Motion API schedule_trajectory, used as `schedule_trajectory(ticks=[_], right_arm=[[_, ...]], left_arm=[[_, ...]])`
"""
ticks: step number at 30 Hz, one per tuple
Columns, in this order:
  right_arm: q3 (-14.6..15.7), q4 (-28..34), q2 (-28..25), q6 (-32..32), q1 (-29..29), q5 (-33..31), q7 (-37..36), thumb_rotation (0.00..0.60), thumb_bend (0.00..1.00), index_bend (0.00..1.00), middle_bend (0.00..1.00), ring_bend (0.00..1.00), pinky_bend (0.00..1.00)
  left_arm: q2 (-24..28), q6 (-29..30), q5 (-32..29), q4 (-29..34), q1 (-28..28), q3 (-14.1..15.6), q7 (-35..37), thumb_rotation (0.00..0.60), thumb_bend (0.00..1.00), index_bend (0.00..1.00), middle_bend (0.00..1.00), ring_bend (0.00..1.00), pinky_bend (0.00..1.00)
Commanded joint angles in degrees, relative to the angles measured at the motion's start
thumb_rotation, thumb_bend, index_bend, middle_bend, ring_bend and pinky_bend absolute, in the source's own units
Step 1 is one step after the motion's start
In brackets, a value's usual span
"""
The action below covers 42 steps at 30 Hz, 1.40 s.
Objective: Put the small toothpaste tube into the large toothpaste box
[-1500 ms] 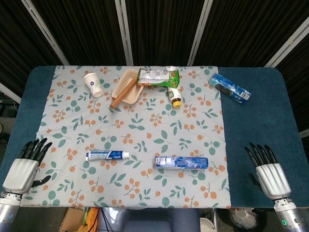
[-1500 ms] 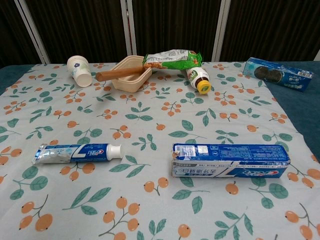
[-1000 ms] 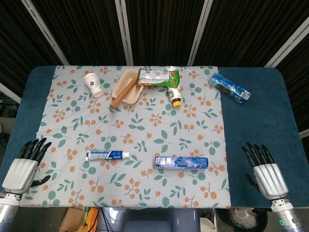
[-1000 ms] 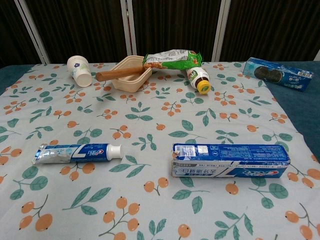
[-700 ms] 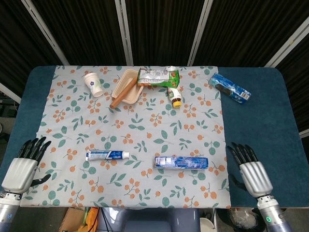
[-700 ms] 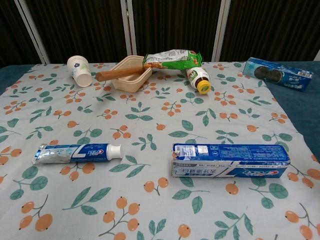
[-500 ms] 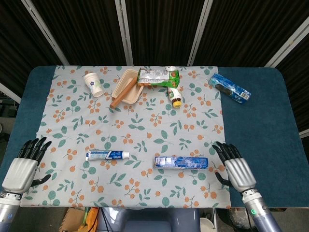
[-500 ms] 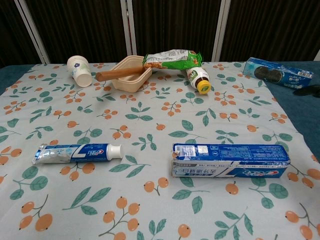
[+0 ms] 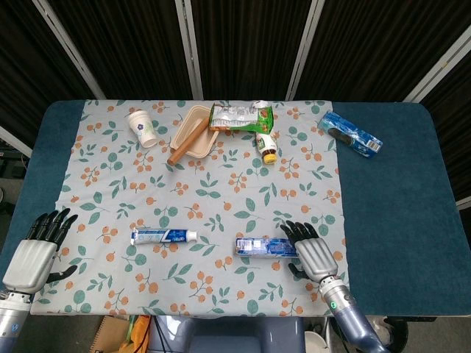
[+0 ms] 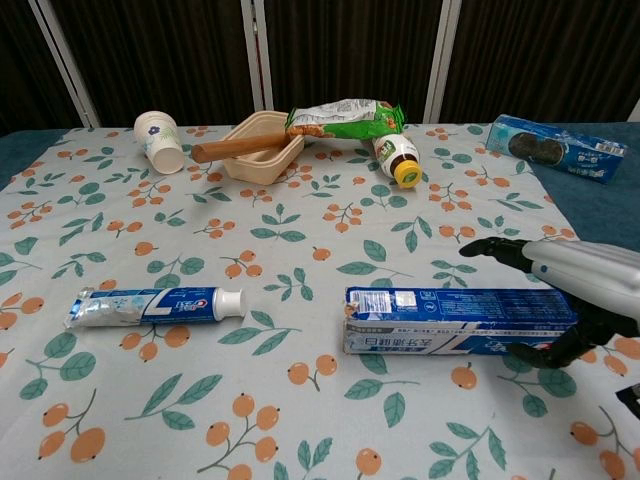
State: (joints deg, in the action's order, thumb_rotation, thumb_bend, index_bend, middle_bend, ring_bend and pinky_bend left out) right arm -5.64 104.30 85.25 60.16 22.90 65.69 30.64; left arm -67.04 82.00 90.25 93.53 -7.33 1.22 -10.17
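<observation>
The small toothpaste tube (image 9: pixel 163 236) (image 10: pixel 155 305) lies flat on the floral cloth, its white cap pointing right. To its right lies the large blue toothpaste box (image 9: pixel 265 246) (image 10: pixel 450 320), lengthwise left to right. My right hand (image 9: pixel 309 251) (image 10: pixel 575 280) is over the box's right end and hides it, fingers spread above it and the thumb on its near side; I see no firm grip. My left hand (image 9: pixel 37 250) hovers open above the table's near left edge, well left of the tube, and shows only in the head view.
At the back lie a paper cup (image 9: pixel 141 127), a beige tray (image 9: pixel 197 126) with a wooden roller in it, a green snack bag (image 9: pixel 241 116) and a yellow-capped bottle (image 9: pixel 266 145). A blue cookie pack (image 9: pixel 350 133) lies at the back right on the blue tabletop.
My right hand has moved left from the table's right side onto the cloth, reaching the box's right end. The left hand, tube and box have not moved.
</observation>
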Motion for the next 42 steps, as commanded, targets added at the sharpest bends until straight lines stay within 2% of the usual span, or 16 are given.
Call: schedule_trajectory(ticks=[1,4,8,12,18,23,27,32,35,38,42], right_arm=[[-0.6,-1.4,1.7,0.2,1.1,-1.3,1.3,0.6,0.35,0.0,0.03,0.0,0.01],[-0.6,-2.2,2.6,0.8,1.4,-1.8,1.8,0.6,0.35,0.03,0.08,0.02,0.05],[-0.1,-3.6,3.8,1.7,1.4,-2.0,2.1,0.6,0.35,0.12,0.14,0.1,0.11],[0.5,-4.7,5.2,1.9,1.5,-2.4,1.8,0.6,0.36,0.16,0.19,0.15,0.15],[0.9,-5.6,7.5,1.9,1.9,-2.5,1.2,0.6,0.35,0.29,0.36,0.33,0.3],[1.0,-6.2,8.8,1.9,2.3,-2.7,1.0,0.6,0.38,0.39,0.44,0.42,0.42],[0.8,-6.6,9.6,2.5,2.4,-2.2,0.2,0.6,0.4,0.43,0.47,0.45,0.45],[0.9,-5.7,9.0,3.5,2.0,-0.7,-2.1,0.6,0.4,0.43,0.48,0.45,0.45],[1.1,-3.8,7.1,4.5,1.5,1.2,-4.0,0.6,0.4,0.43,0.48,0.45,0.45],[1.0,-0.7,3.7,5.8,0.7,3.7,-7.3,0.6,0.4,0.43,0.48,0.45,0.45],[1.3,1.2,0.7,5.9,0.3,5.4,-9.7,0.6,0.4,0.43,0.48,0.45,0.45]], left_arm=[[0.1,-0.1,-0.2,0.1,0.0,0.0,0.0,0.6,0.0,0.0,0.0,0.0,0.05],[0.1,-0.3,-0.3,0.2,-0.1,0.0,0.1,0.6,0.0,0.0,0.0,0.0,0.05],[0.2,-0.4,-0.4,0.4,-0.1,0.0,-0.1,0.6,0.0,0.0,0.0,0.0,0.05],[0.1,-0.6,-0.5,0.6,-0.2,0.0,-0.3,0.6,0.0,0.0,0.0,0.0,0.05],[0.0,-0.9,-0.9,0.7,-0.2,-0.1,-0.6,0.6,0.0,0.0,0.0,0.0,0.05],[0.0,-1.1,-1.3,0.8,-0.3,-0.1,-0.8,0.6,0.0,0.0,0.0,0.0,0.05],[0.0,-1.3,-1.5,0.9,-0.4,-0.2,-1.0,0.6,0.0,0.0,0.0,0.0,0.05],[0.2,-1.8,-2.3,1.4,-0.5,-0.4,-0.9,0.6,0.0,0.01,0.0,0.0,0.05],[0.5,-2.8,-3.8,2.4,-0.8,-0.9,-0.7,0.6,0.0,0.03,0.0,0.0,0.06],[0.5,-5.9,-6.9,3.8,-3.0,-2.9,-2.7,0.6,0.01,0.08,0.02,0.03,0.12],[-1.0,-9.7,-9.9,3.8,-6.3,-4.9,-8.6,0.6,0.08,0.24,0.13,0.15,0.26]])
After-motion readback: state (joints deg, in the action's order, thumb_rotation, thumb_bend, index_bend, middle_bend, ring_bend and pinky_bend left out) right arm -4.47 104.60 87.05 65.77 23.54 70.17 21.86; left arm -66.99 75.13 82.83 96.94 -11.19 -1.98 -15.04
